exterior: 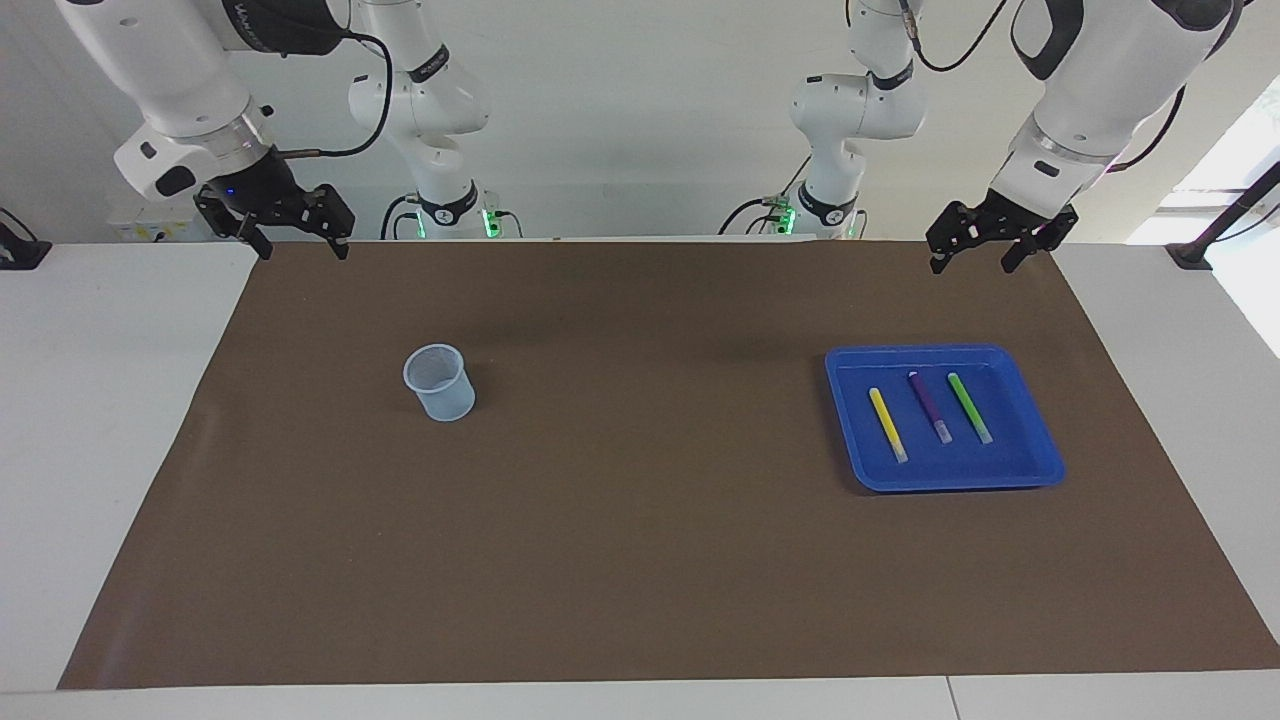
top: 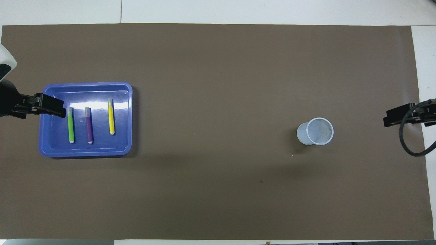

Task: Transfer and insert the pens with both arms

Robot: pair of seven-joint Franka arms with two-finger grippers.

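At upper right of the facing view, the left gripper hung in the air with its two black fingers spread, holding nothing, over the brown mat's edge by the robots. At upper left of that view, the right gripper also hung with fingers spread and empty, over the mat's corner at the right arm's end. Right of centre in the facing view sat a shallow blue plastic tray with three slim marker pens lying flat in it, side by side and apart: yellow pen, purple pen, bright green pen, pale cap ends pointing away from the robots. Left of centre stood a pale blue mesh cup, upright, well apart from the tray. White table showed around the mat.
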